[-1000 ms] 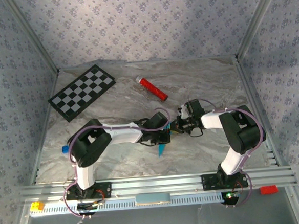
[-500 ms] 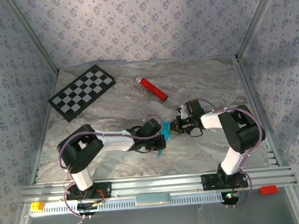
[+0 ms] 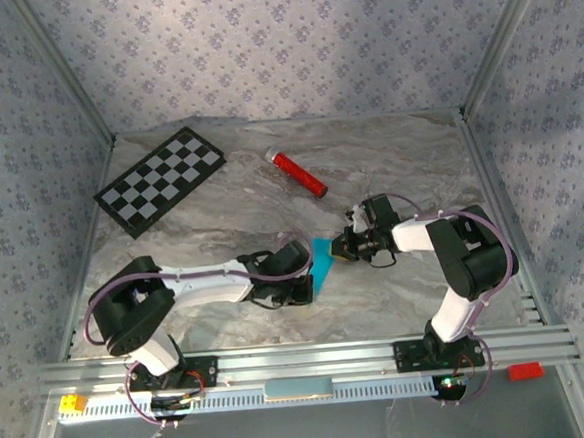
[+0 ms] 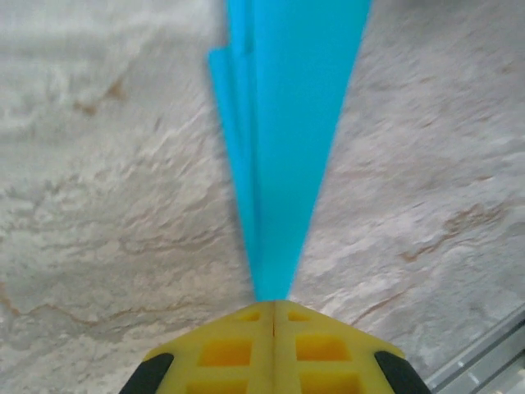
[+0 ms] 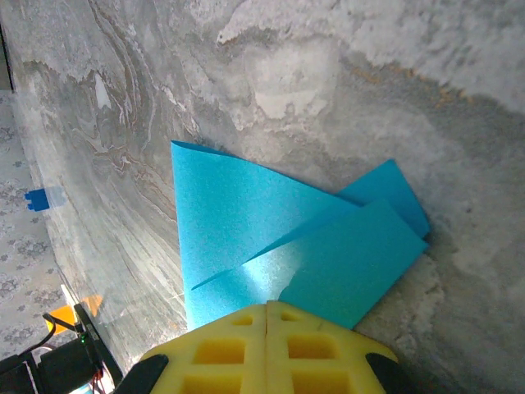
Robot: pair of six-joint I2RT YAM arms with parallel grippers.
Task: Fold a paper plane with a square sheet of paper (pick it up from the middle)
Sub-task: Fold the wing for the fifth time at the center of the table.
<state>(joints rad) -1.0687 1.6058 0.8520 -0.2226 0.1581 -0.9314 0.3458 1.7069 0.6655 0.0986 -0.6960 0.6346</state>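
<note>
L hand (image 4: 273, 305) was shut and sliding at the narrow tip of the paper plane (image 4: 287, 123). R hand (image 5: 267, 307) was pinched on its wide back end, pads together. Plane sat mid-counter (image 3: 222, 214), lying btwn both hands, folded layers fanned out at the rear, on the marble.

The top camera looks down from above and behind the arm bases, taking in the whole counter (image 3: 408, 161) out to its far edge. The left wrist camera sits low and very close, looking past the left gripper (image 4: 273, 305) along the plane (image 4: 287, 148). The right wrist camera looks down past the right gripper (image 5: 267, 305), also close. All three views share the plane at the counter's middle.
</note>
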